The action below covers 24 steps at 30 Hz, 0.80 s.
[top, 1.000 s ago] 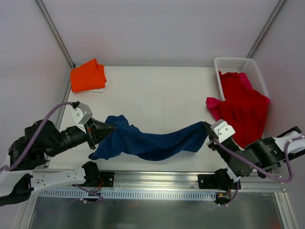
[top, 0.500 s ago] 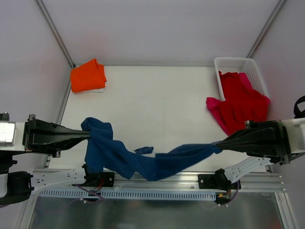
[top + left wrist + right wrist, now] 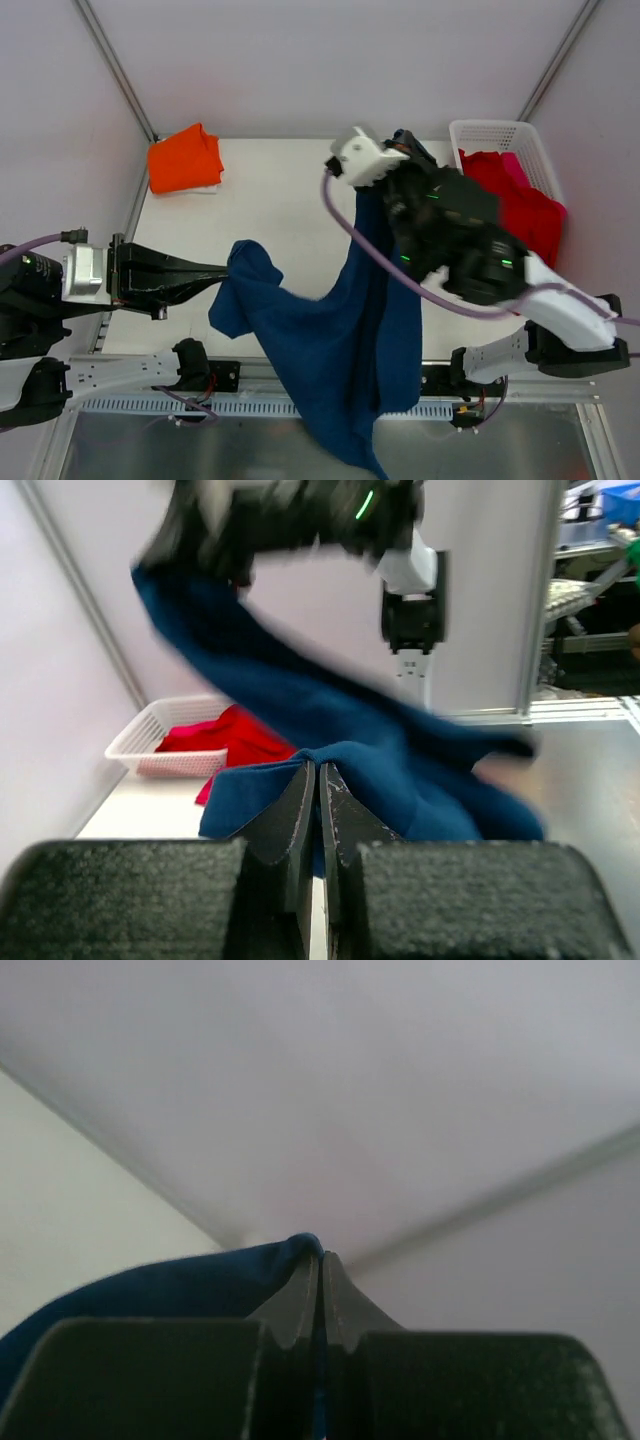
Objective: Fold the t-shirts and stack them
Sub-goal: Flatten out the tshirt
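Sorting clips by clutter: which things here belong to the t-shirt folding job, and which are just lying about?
Job:
- navy blue cloth t-shirt, pinched between left gripper and right gripper
- folded orange cloth t-shirt, far left corner
- red cloth t-shirt, far right

Lying about:
- white plastic lattice basket
- white table

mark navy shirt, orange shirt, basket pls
navy t-shirt point(image 3: 350, 340), top external view, on the middle of the hanging cloth.
orange t-shirt point(image 3: 185, 160), top external view, on the middle of the bundle.
basket point(image 3: 487, 130), top external view, on the bare white lattice at its far end.
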### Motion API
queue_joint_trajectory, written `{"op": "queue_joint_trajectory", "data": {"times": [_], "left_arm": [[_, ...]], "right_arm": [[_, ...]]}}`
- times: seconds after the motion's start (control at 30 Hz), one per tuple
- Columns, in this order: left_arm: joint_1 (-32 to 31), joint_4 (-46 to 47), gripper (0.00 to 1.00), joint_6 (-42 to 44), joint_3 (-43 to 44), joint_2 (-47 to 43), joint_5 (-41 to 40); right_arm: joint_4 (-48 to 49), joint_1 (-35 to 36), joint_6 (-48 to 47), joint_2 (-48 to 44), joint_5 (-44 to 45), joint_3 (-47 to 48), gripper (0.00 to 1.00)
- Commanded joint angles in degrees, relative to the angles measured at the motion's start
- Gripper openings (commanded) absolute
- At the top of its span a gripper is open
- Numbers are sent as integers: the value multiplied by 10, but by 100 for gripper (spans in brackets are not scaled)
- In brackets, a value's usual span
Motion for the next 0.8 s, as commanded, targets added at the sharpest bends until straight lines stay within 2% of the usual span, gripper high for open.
{"op": "queue_joint_trajectory", "data": {"times": [0.0, 0.03, 0.1, 0.13, 0.2, 0.23, 0.27, 0.3, 0.33, 0.4, 0.43, 0.47, 0.5, 0.53, 0.57, 0.6, 0.63, 0.67, 0.7, 0.73, 0.77], "left_arm": [[0, 50, 0, 12, -11, 26, -74], [0, 51, 0, 11, -13, 36, -85], [0, 55, 0, 8, -17, 44, -94], [1, 57, 0, 7, -19, 45, -91], [1, 64, 0, 3, -23, 48, -89], [0, 64, 0, 1, -23, 49, -97], [0, 66, 0, -3, -24, 50, -102], [0, 65, 0, -6, -24, 50, -106], [0, 66, 0, -9, -31, 49, -113], [0, 66, 0, -11, -38, 47, -116], [0, 67, 0, -11, -45, 48, -119], [0, 68, 0, -13, -48, 50, -123], [0, 69, 0, -14, -50, 56, -125], [0, 69, 0, -13, -55, 61, -129], [0, 68, 0, -11, -60, 66, -139], [0, 67, 0, -9, -70, 68, -147], [0, 68, 0, -7, -77, 69, -153], [1, 68, 0, -4, -85, 70, -176], [1, 69, 0, -3, -91, 72, -206], [1, 67, 0, -3, -103, 76, -230], [1, 67, 0, -2, -109, 85, -274]], "right_arm": [[67, -163, -29, -6, 213, -110, 0], [68, -188, -13, -2, 215, -171, 0], [68, -228, -3, 26, 196, -206, 0], [63, -231, 36, 40, 180, -209, 0], [-14, -252, 103, 95, 125, -182, 0], [-60, -263, 170, 119, 93, -143, 0], [-136, -286, 209, 156, 60, -127, 0], [-179, -300, 257, 164, 0, -119, 0], [-210, -340, 298, 166, -141, -126, 0], [-225, -389, 374, 184, -256, -125, 0], [-241, -456, 405, 187, -452, -120, 0], [-237, -491, 467, 187, -557, -130, 0], [-221, -530, 502, 177, -681, -144, 0], [-141, -608, 543, 166, -908, -169, 0], [-72, -645, 661, 156, -1004, -247, 0], [12, -682, 741, 136, -1159, -295, 0], [230, -737, 840, 132, -1209, -343, 0], [312, -754, 984, 131, -1242, -404, 0], [357, -766, 1018, 125, -1300, -417, 1], [396, -774, 1030, 115, -1319, -430, 0], [396, -775, 1025, 96, -1331, -443, 0]]}}
